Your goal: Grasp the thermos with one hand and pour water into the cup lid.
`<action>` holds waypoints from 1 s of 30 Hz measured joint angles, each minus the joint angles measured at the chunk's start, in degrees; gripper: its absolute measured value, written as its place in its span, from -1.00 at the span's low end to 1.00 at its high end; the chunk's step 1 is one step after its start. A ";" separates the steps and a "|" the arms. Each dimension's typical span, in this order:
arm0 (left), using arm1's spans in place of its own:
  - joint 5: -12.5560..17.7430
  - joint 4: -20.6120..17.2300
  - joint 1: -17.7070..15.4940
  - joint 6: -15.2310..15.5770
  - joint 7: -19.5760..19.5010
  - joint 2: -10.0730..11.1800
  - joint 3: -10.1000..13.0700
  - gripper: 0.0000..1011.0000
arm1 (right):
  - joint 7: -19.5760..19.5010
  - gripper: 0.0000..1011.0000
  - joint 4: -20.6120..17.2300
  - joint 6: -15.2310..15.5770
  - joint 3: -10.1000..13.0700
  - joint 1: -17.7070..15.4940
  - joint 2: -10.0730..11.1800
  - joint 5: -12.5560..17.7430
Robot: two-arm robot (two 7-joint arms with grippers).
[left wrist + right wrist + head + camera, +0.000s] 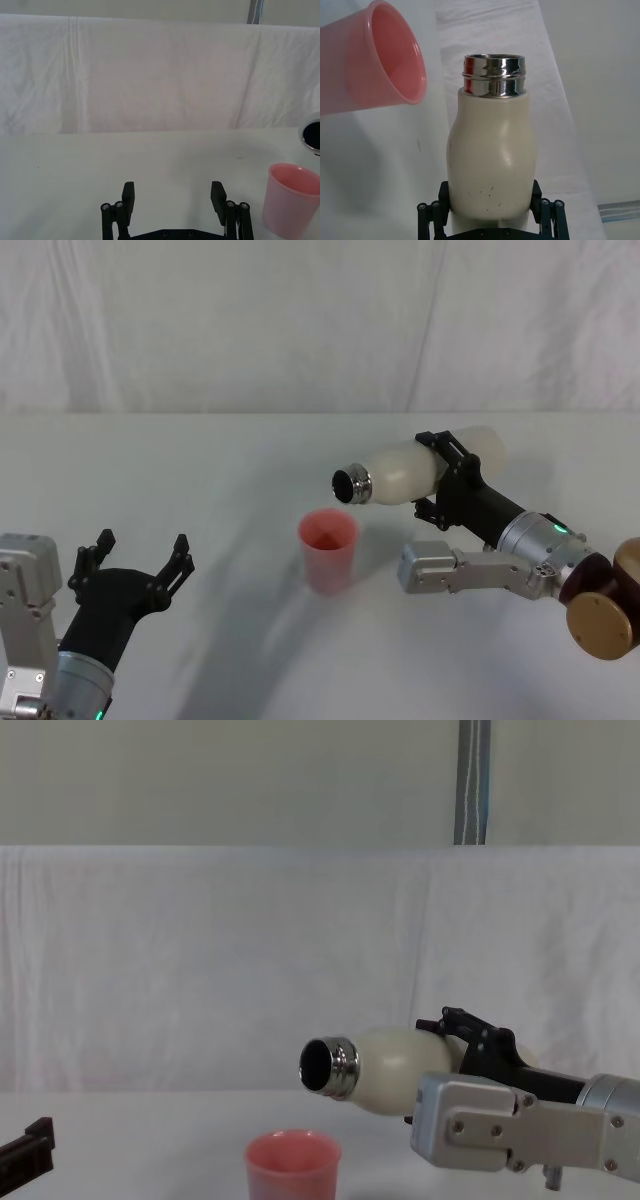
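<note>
Above the cup lid (328, 548), right pincer (450, 476) clamped around tilted thermos (415, 471).

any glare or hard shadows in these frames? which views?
Right wrist view: bright reflections banding the thermos steel neck. Head view: soft grey shadows fall on the table beside the cup lid and the left gripper; nothing blown out. Chest view: even, flat light, the thermos mouth reads dark.

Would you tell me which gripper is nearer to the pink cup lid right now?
The right. The right gripper holds the tipped thermos just above and beside the cup lid; the left gripper hangs open, well off to the cup's left.
</note>
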 joint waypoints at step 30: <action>0.00 0.00 0.00 0.00 0.00 0.00 0.00 0.98 | -1.35 0.88 -0.06 0.70 -1.44 0.88 1.27 -2.61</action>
